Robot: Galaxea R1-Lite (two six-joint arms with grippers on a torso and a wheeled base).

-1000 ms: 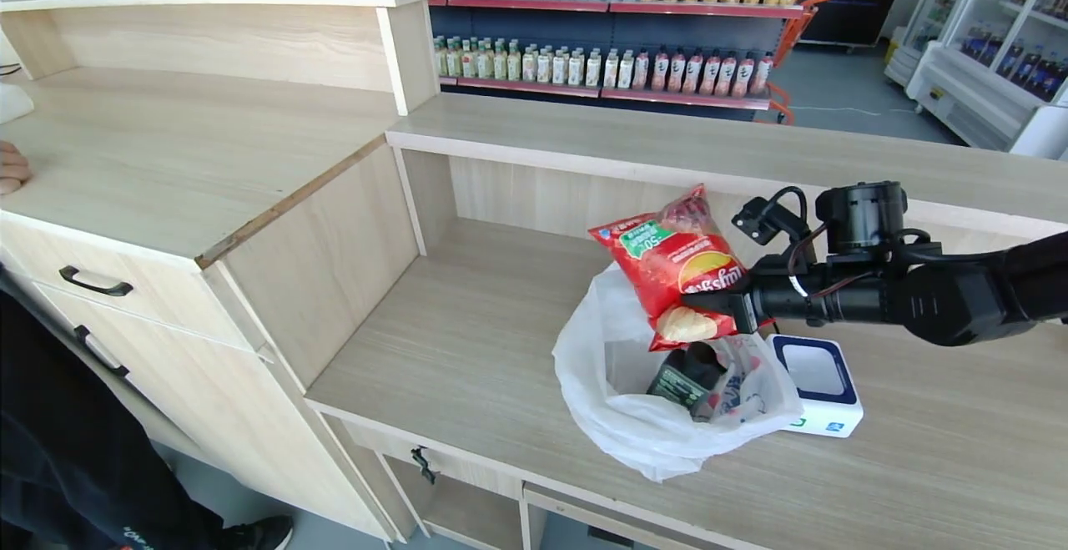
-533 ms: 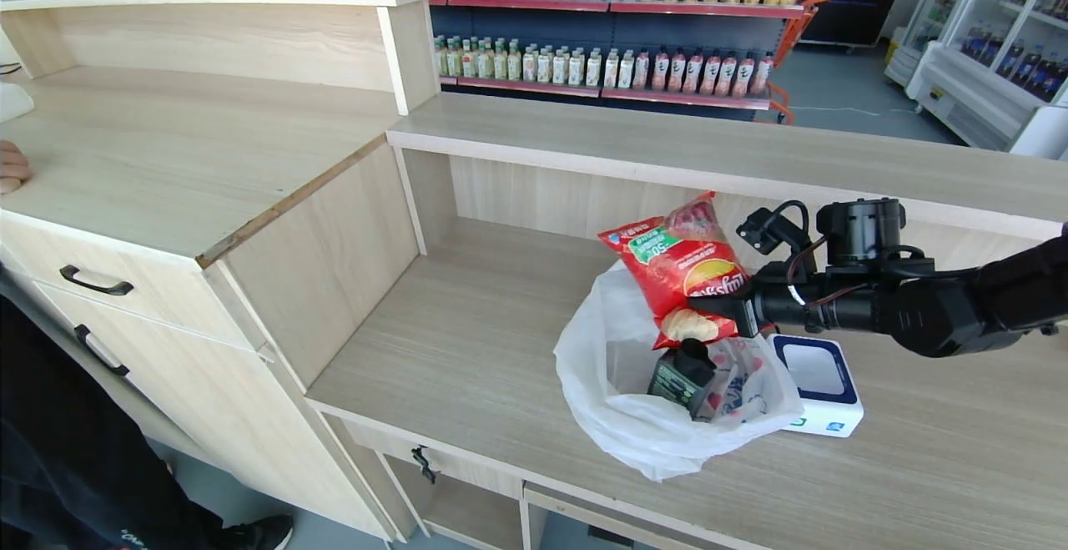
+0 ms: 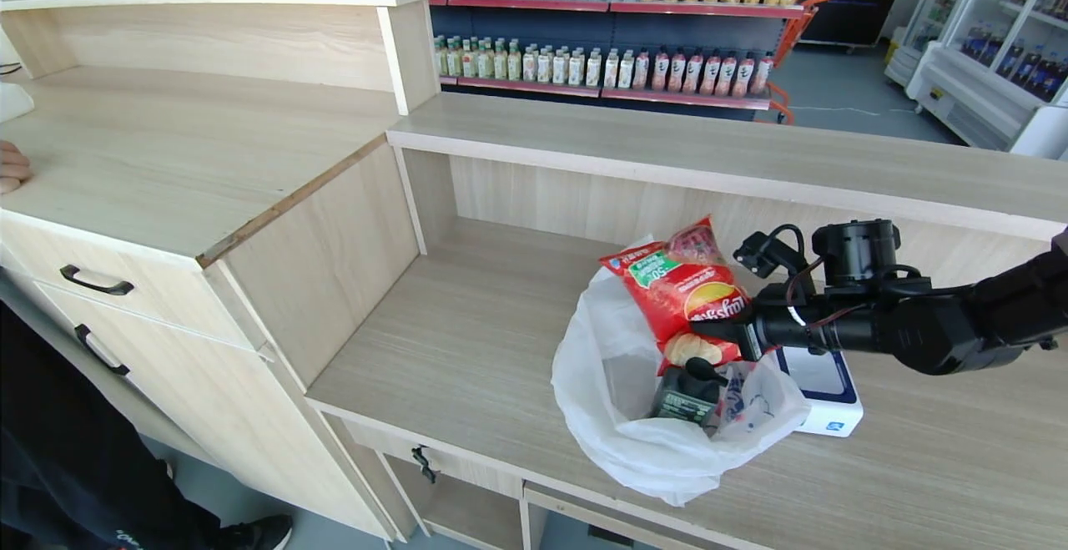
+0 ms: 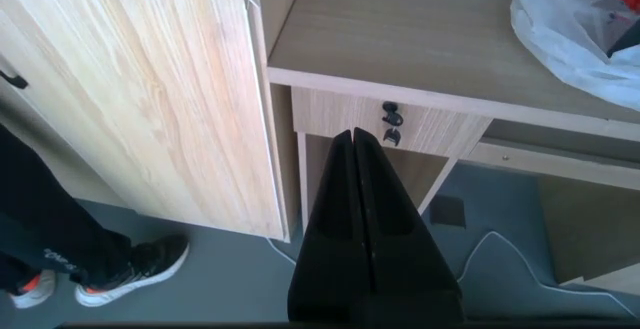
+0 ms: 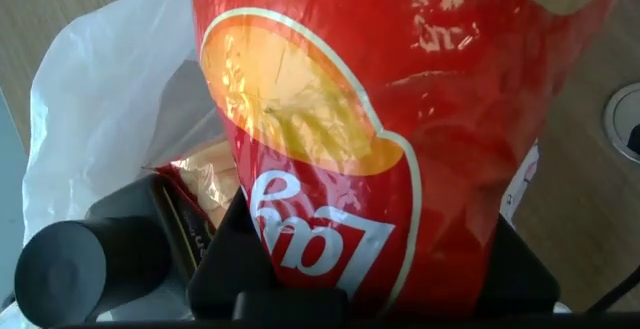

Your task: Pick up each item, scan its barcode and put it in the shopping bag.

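Bench (image 3: 467,350): light wood-grain top, with a raised ledge behind and a taller cabinet on the robot's left. Shopping bag (image 3: 601,383): white plastic, standing open-mouthed on the bench near its front edge, with the rim slumped and crumpled; its side also shows in the left wrist view (image 4: 560,29) and its inner wall in the right wrist view (image 5: 110,79). Chip bag (image 3: 684,291): red, held roughly upright with its top leaning toward the rear ledge. Its lower end sits inside the mouth of the shopping bag and its upper half stands above the rim; up close the printed face is toward the camera (image 5: 330,119). Right claw (image 3: 724,331): comes in from the robot's right, level with the bag's mouth, clenched on the lower edge of the chip bag, with one finger on each face of the packet. Scanner (image 3: 822,391): white box with a dark-framed window on top, on the bench just right of the shopping bag and touching its side, partly hidden under the right arm. Dark bottle (image 3: 688,391): inside the shopping bag under the chip bag's lower corner, with its black cap (image 5: 90,269) uppermost; cannot tell whether the packet touches it. Left claw (image 4: 352,139): high, in front of the bench's drawer front and above grey floor, with the fingers pressed flat together and nothing between them. Key (image 4: 392,124): in the drawer lock.
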